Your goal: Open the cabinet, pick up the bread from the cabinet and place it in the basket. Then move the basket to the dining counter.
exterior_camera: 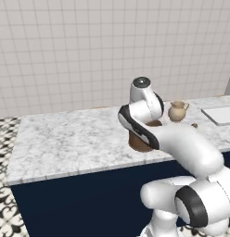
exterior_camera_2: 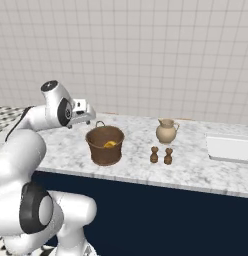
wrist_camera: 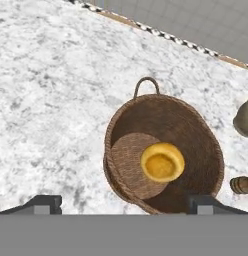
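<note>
Bread (wrist_camera: 162, 161) inside basket (wrist_camera: 196, 130), below hand (wrist_camera: 126, 204); hand spread wide, holding nothing

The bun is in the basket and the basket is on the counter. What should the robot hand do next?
Probably lift straight up and away. The bun already lies in the basket, which stands on the counter. The gripper hangs over the basket's near rim, its fingers wide apart and holding nothing.

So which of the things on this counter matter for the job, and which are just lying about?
For the job:
- basket
- bread, lying inside the basket
- dining counter, which the basket stands on

Lying about:
- tan jug
- two small brown shakers
- white tray
</note>
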